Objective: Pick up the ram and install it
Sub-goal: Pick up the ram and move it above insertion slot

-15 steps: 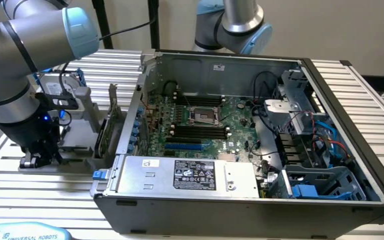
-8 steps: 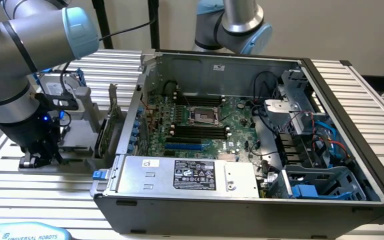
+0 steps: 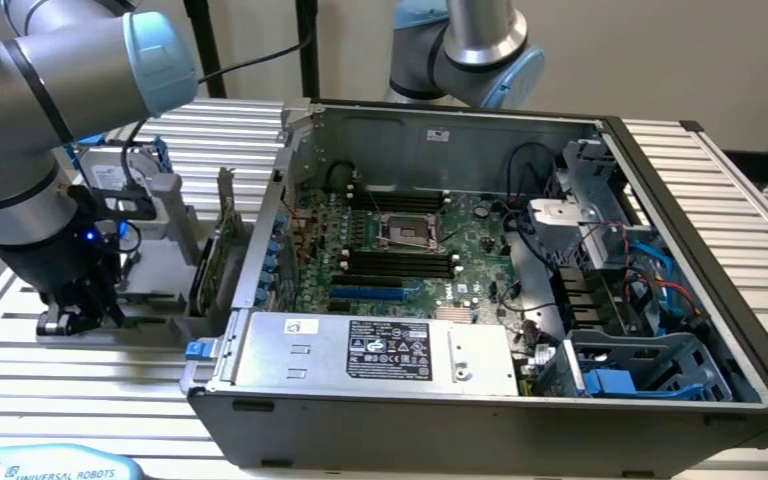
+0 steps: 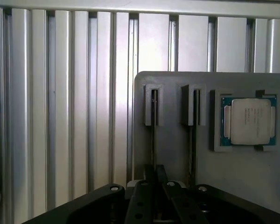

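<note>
Two slots (image 4: 194, 105), processor (image 4: 250, 121) in wrist view; jaws clamp ram (image 4: 153, 135); exterior view: open case (image 3: 491, 425).

Ribbed aluminium tabletop (image 3: 738, 200) under even light, plain beige wall (image 3: 664, 60) behind, two black posts (image 3: 307, 45).

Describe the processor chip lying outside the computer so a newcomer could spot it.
Left of the open computer case in the exterior view, a grey holder block sits on the slatted table. The processor chip lies flat in its square recess: silver lid, green rim, unlike the two narrow slots beside it.
</note>
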